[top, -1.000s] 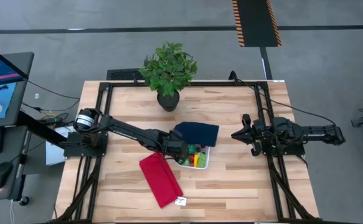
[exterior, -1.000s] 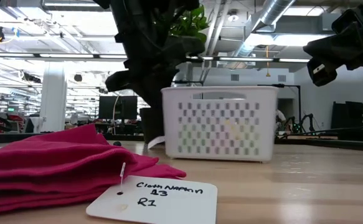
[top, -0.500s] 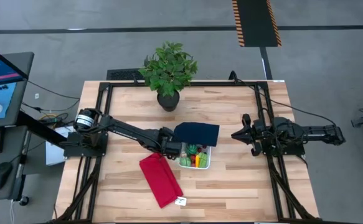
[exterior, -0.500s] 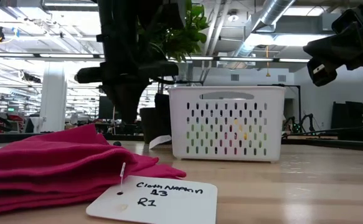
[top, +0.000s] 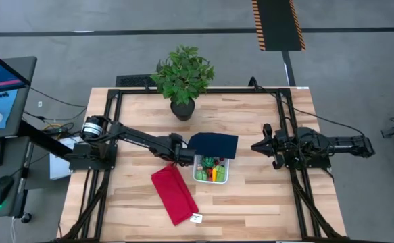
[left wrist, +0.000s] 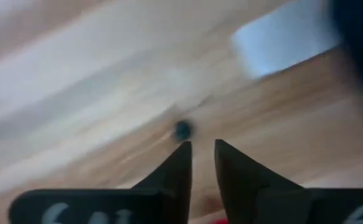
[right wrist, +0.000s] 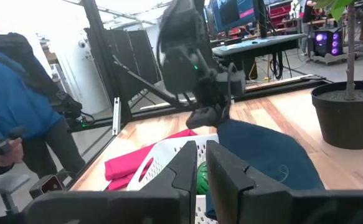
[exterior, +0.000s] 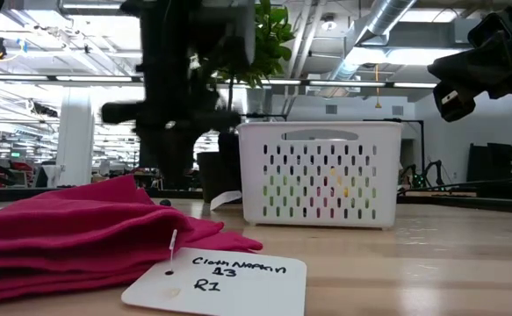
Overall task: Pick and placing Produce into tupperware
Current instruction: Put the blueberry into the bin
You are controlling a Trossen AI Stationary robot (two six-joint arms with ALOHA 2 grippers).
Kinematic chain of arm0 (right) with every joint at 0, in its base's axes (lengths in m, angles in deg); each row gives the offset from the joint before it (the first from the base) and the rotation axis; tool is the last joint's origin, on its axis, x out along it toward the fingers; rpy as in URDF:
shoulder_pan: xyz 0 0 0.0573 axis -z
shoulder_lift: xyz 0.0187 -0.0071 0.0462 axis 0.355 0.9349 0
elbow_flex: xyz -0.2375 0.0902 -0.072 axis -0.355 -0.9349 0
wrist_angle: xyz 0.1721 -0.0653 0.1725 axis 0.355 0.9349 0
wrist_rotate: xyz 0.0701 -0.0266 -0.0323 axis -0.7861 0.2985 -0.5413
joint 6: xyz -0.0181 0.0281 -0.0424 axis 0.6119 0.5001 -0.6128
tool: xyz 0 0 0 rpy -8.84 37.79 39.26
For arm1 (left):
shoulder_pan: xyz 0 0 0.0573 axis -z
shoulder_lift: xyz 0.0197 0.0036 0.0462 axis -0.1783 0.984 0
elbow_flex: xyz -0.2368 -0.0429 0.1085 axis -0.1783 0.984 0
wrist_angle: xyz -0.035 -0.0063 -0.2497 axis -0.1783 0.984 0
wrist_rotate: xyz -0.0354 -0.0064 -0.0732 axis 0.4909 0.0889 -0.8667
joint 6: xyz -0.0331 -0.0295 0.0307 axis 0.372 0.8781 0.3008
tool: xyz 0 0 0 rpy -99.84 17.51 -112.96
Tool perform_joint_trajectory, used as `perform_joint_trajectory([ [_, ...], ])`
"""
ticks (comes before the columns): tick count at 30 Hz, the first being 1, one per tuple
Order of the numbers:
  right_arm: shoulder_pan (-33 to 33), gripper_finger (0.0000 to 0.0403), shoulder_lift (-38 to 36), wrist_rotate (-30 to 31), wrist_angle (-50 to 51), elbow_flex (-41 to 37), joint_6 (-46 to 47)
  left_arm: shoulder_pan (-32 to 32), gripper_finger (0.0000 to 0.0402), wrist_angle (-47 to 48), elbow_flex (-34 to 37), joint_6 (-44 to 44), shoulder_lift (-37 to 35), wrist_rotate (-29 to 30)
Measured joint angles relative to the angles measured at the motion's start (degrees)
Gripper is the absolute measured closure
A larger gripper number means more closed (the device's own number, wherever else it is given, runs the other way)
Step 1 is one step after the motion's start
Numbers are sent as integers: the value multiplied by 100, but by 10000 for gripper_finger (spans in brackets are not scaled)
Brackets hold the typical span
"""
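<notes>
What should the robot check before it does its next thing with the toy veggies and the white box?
1. Produce inside the tupperware: ok, green, orange and red pieces show in it.
2. Loose produce on the table: ok, none seen.
3. Left gripper empty: ok, fingers nearly shut with nothing between them.
4. Navy lid on the box: not ok, it covers only the half toward the potted plant.
5. Right gripper clear of the box: ok, parked at the table's right side.
6. Red cloth out of the way: ok.
</notes>
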Motion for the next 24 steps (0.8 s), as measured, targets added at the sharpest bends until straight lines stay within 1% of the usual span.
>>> perform_joint_trajectory([
  [3, 2, 344, 0, 0, -1, -2, -1, -152, 327, -306, 420, 146, -121, -376],
  [6, 1, 344, -2, 0, -1, -1, -1, -266, 325, -976, 846, -133, -318, -570],
  [9, 0, 344, -2, 0, -1, 0, -1, -262, 330, -1355, 1163, -329, -564, -529],
  [12, 2, 344, 0, 0, -1, 0, -1, -258, 335, -1519, 1435, -438, -814, -509],
  [14, 2, 344, -2, 0, 0, -1, -1, -265, 337, -1571, 1640, -449, -962, -477],
  [17, 2, 344, -1, 0, -1, 0, 0, -261, 337, -1915, 1891, -444, -1187, -344],
  [20, 0, 344, -2, 0, -1, -2, -1, -261, 327, -2053, 2007, -485, -1203, -251],
  [24, 2, 344, 0, 0, -1, -2, -1, -271, 297, -2108, 1997, -556, -1210, -251],
])
